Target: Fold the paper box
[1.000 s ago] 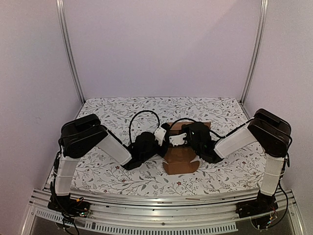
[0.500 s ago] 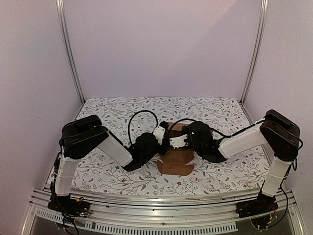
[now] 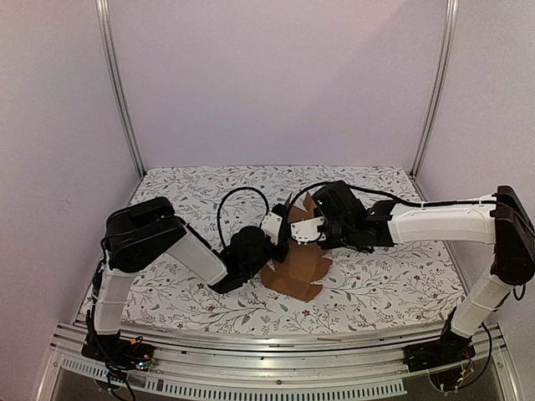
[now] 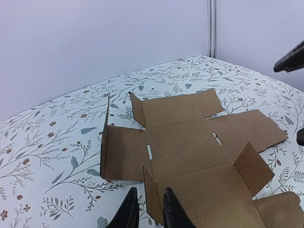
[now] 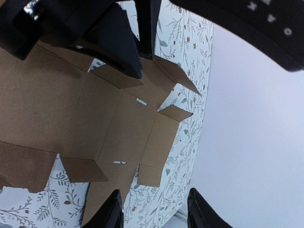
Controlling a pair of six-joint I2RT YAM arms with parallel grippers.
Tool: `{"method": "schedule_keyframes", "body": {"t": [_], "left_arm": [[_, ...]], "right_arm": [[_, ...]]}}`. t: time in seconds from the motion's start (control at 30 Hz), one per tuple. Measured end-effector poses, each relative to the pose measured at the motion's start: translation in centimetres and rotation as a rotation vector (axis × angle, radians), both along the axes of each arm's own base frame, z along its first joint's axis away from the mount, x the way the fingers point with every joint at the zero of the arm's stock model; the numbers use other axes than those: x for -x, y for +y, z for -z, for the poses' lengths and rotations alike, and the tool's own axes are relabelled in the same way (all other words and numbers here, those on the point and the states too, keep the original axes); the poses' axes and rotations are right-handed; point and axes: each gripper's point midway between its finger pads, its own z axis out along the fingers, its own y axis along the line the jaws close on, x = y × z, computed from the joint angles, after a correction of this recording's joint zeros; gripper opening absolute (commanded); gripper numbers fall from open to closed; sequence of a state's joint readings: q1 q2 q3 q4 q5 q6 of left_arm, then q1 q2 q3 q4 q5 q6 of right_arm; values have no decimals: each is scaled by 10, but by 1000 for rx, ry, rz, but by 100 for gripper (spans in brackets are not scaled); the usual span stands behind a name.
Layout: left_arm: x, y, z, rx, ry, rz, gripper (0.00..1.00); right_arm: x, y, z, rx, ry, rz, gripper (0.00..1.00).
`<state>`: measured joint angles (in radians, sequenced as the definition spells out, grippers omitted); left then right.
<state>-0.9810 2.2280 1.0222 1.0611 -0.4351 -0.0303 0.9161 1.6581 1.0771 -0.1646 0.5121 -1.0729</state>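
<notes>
A: Question: where is the box [image 3: 294, 266]?
B: Mid-counter [image 3: 192, 188], opened out flat, with some flaps standing.
A: Left tool [image 4: 149, 198]?
B: Nearly closed. It is by a near upright flap, but not pinching it.
A: Right tool [image 5: 154, 195]?
B: About half open over the cardboard, holding nothing.

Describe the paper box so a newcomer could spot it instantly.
On the floral tablecloth, look centre, between the left gripper and the right gripper. The paper box is the plain brown cardboard cut-out there, unfolded, with some flaps raised. Nothing else on the patterned cloth is brown and unprinted.
</notes>
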Motion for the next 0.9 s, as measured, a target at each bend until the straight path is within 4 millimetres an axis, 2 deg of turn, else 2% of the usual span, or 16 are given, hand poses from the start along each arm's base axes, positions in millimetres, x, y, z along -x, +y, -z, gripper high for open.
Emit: {"method": "schedule_keyframes", "body": {"t": [0.2, 0.27, 0.33, 0.37, 0.47, 0.5, 0.57, 0.63, 0.7, 0.8, 0.9], "left_arm": [[1, -1, 0, 1, 1, 5, 18], [4, 2, 1, 1, 8, 12, 22], [10, 11, 0, 0, 28, 12, 34], [13, 16, -3, 5, 44, 9, 37], [10, 24, -26, 22, 95, -6, 44], [2, 21, -40, 33, 120, -15, 45], [-16, 13, -66, 53, 151, -21, 48], [-39, 7, -91, 67, 180, -32, 49], [-59, 6, -105, 62, 220, -51, 50], [-80, 5, -100, 15, 292, -87, 51], [-92, 4, -72, -55, 378, -120, 51]], "right_arm": [[21, -13, 7, -21, 167, 42, 47], [23, -17, 6, -43, 229, 62, 47], [15, -24, -3, -97, 282, 102, 47], [4, -30, -14, -150, 306, 139, 47], [-27, -51, -43, -293, 326, 244, 47], [-37, -56, -55, -359, 334, 278, 47], [-52, -74, -60, -413, 340, 344, 48], [-64, -83, -58, -471, 367, 407, 48], [-72, -89, -48, -520, 416, 458, 48], [-78, -98, -23, -580, 515, 545, 49], [-78, -107, -9, -615, 570, 604, 49]]}}
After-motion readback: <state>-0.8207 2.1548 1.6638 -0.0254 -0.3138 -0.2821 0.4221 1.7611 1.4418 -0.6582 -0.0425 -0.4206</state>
